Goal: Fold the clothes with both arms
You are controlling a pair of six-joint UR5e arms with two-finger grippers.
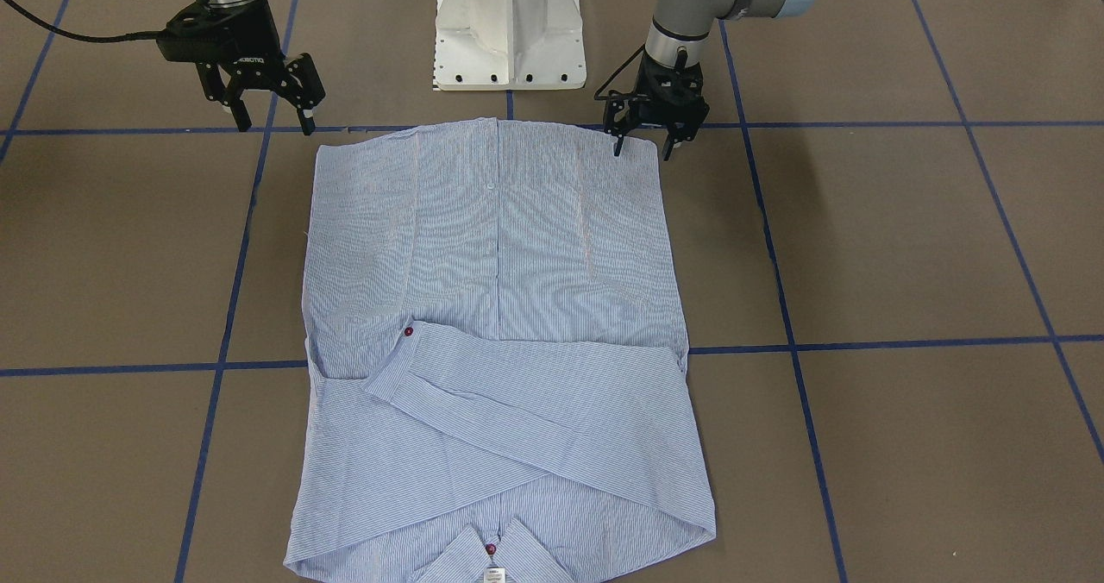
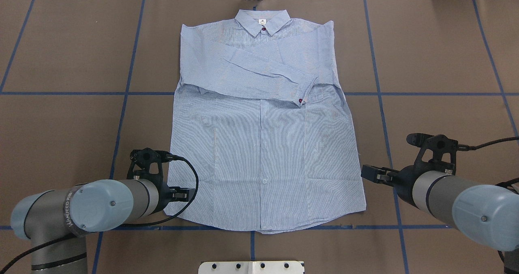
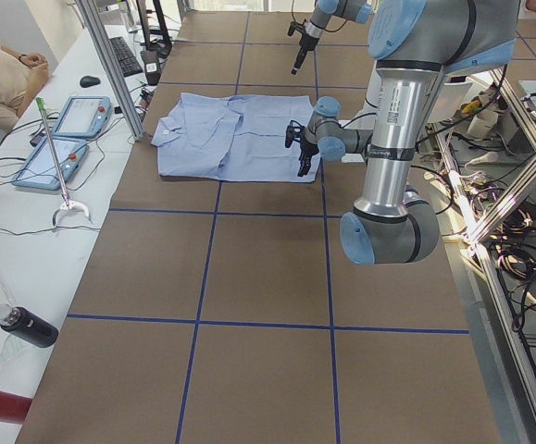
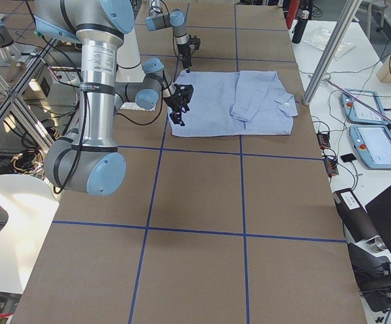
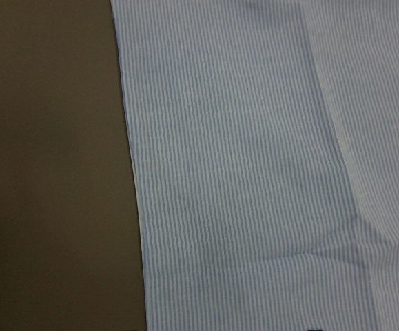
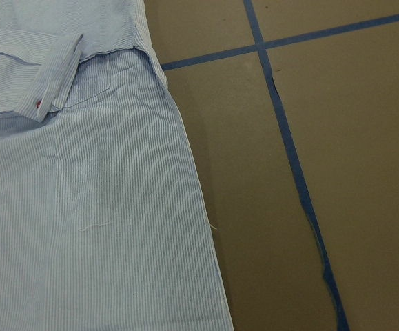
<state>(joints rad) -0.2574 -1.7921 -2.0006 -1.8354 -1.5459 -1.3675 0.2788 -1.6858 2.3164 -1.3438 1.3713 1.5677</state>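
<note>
The striped button-up shirt (image 2: pixel 263 144) is lying flat on the brown bench (image 2: pixel 61 55), front up. Its collar (image 2: pixel 262 22) is pointing away from the robot and its hem is nearest the white pedestal (image 1: pixel 509 31). The sleeves are lying folded across the chest, one cuff (image 2: pixel 307 90) showing a dark red button (image 2: pixel 300 100). The left tool (image 1: pixel 642 147) is hanging at one hem corner with its jaws spread, straddling the shirt's side edge; whether it is touching cloth I cannot tell. The right tool (image 1: pixel 276 124) is hovering just beside the opposite hem corner, off the cloth, jaws likewise apart and holding nothing.
</note>
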